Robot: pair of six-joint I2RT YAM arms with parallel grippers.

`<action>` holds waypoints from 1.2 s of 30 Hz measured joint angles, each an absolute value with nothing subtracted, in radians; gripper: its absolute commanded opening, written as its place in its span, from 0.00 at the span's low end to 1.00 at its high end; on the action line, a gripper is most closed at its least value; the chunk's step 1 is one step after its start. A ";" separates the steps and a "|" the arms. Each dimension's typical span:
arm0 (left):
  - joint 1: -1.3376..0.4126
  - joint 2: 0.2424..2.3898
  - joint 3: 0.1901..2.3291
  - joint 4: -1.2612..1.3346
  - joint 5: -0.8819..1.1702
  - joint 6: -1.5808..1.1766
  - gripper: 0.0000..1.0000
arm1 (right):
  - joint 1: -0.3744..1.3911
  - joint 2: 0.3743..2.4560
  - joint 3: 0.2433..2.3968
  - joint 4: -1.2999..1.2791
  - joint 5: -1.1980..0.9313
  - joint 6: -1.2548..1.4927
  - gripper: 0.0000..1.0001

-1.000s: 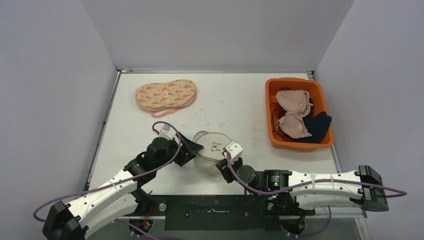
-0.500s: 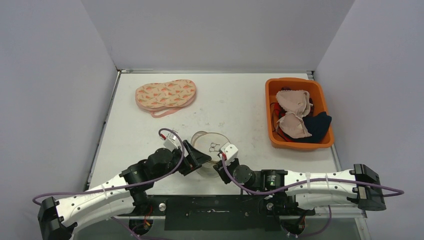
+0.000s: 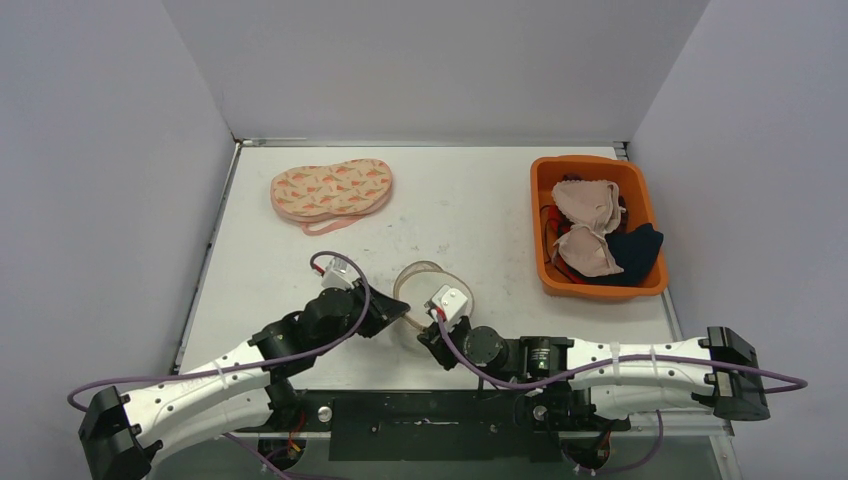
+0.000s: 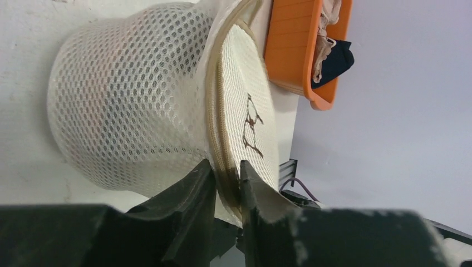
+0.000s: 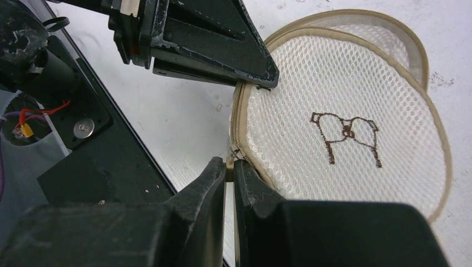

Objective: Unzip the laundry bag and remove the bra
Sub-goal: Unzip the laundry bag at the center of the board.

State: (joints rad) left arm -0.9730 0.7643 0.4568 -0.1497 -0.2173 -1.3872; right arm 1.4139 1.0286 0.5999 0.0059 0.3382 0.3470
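A: What fills most of the overhead view?

B: The white tabletop (image 3: 480,200). At its right side sits an orange bin (image 3: 585,160) with pale bras (image 3: 588,205) and a dark garment (image 3: 635,250) in it.

A: And at the upper left?

B: A peach printed garment (image 3: 332,190), lying flat and well apart from everything else.

A: Where is the laundry bag?

B: The laundry bag (image 3: 420,280) is low in the centre of the overhead view, close to the near edge of the tabletop, between the two arms. It is a round white mesh pouch with a beige zip rim, standing upright. I cannot make out anything through the mesh.

A: Is it open?

B: At the upper right of the right wrist view, the lid's rim stands apart from the body's rim. Nearer the claws the two lie together.

A: The left claw?

B: The left claw (image 4: 225,172) is nearly closed, its fingers nipping the beige zip rim of the bag's lid at the bottom centre of its own view.

A: The right claw?

B: The right claw (image 5: 229,164) is pressed almost together on a small beige zip pull (image 5: 229,160) at the bag's edge, just beside the left claw.

A: Any marking?

B: A brown stitched bra outline (image 5: 346,136) sits in the middle of the lid.
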 measured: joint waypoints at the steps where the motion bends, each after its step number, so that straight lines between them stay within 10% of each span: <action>1: -0.967 0.768 0.457 -0.149 -0.217 -1.387 0.10 | 1.414 1.029 0.603 0.006 0.335 0.347 0.05; 36: -0.940 0.697 0.408 -0.154 -0.256 -1.464 0.00 | 1.400 0.953 0.573 -0.093 0.459 0.461 0.05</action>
